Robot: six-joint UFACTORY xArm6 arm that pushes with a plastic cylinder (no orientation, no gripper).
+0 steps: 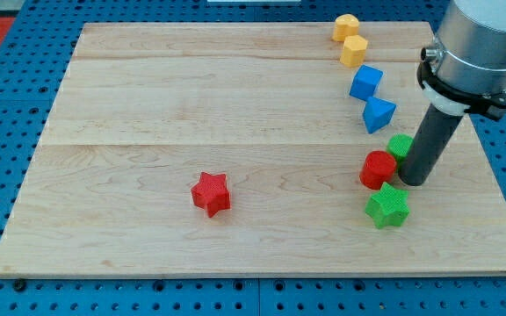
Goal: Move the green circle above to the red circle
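Note:
The red circle point(378, 169) sits at the board's right side. The green circle point(401, 146) lies just up and right of it, touching it, partly hidden behind my rod. My tip point(414, 182) rests on the board right beside the red circle's right edge, just below the green circle. A green star point(387, 207) lies directly below the red circle and down-left of my tip.
A blue triangular block point(379, 114) and a blue cube point(365, 82) lie above the green circle. Two yellow blocks point(350, 39) sit near the board's top edge. A red star point(211, 194) lies at the board's lower middle. The board's right edge point(490, 167) is close.

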